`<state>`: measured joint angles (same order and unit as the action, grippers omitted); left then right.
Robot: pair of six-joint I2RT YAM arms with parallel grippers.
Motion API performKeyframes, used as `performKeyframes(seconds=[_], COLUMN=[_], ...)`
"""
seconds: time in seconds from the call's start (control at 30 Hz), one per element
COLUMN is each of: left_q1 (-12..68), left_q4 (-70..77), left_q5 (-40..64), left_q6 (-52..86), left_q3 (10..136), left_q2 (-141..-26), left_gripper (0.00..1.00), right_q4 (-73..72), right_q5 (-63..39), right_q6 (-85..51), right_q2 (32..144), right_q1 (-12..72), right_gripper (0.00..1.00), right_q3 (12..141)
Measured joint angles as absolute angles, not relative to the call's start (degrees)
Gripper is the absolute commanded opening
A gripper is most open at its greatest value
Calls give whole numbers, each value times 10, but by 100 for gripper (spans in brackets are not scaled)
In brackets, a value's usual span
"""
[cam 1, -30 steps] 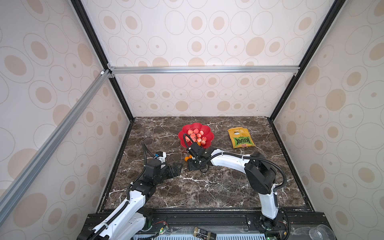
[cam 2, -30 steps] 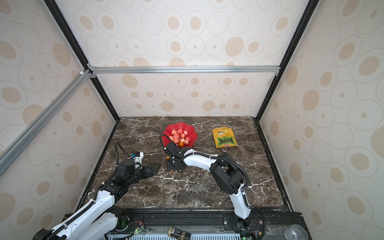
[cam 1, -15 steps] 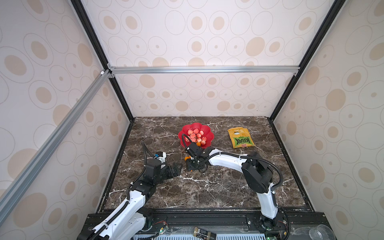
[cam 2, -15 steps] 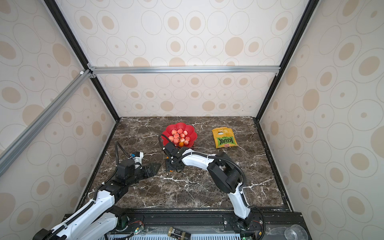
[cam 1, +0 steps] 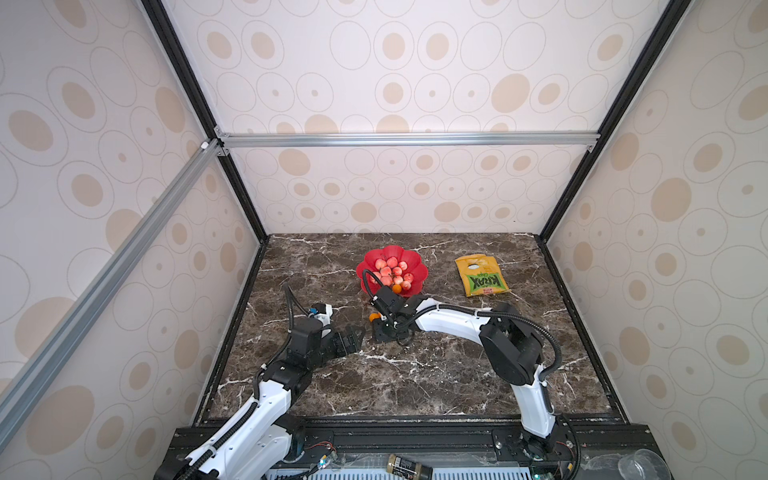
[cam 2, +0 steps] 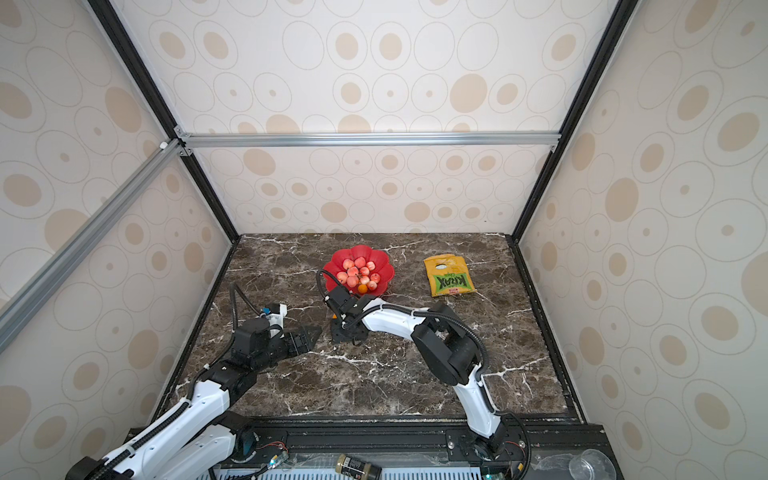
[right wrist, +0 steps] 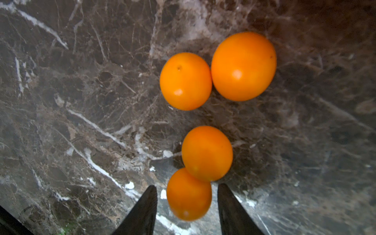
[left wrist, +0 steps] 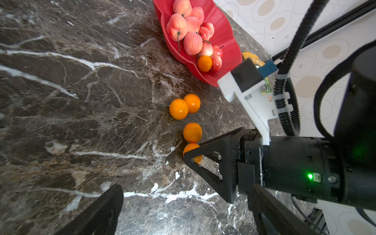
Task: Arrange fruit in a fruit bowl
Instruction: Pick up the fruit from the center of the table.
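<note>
This place looks like a robot test booth inside a lab. Two white robot arms [cam 1: 451, 322] stand on a black base rail [cam 1: 415, 436] with bare wires [cam 1: 320, 448]. Wallpapered panels [cam 1: 415, 62] in a frame of aluminium bars [cam 1: 407, 139] close around the marble-look table [cam 1: 415, 374].

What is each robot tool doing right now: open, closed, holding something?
Left tool: open, holding nothing.
Right tool: open, straddling an orange fruit, with gaps on both sides, not gripping it yet.
</note>
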<state>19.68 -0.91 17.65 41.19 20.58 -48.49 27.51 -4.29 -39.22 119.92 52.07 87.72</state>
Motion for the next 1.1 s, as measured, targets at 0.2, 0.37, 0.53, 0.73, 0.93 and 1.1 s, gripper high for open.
performKeyframes(seconds=[0.2,0.37,0.53,0.73,0.93,1.1], left_q1=[197,197,197,197,197,197], left_q4=[-9,-9,-9,-9,-9,-9], left_q5=[176,176,176,176,176,176], left_q6=[412,412,412,412,412,413], left_q3=[206,206,206,206,206,206], left_q2=[-485,-485,-485,-485,-485,-485], left_gripper=[98,98,98,98,98,98], right_q4=[276,277,277,277,278,278], right_q5=[-43,-44,-44,-45,-45,-45], right_q6=[-392,-392,-392,-392,-392,-392], right_q2=[1205,1209,1210,1210,1210,1210], right_q1=[521,521,521,521,521,521], right_gripper=[51,50,50,50,46,45], right_q3=[881,881,881,881,881,881])
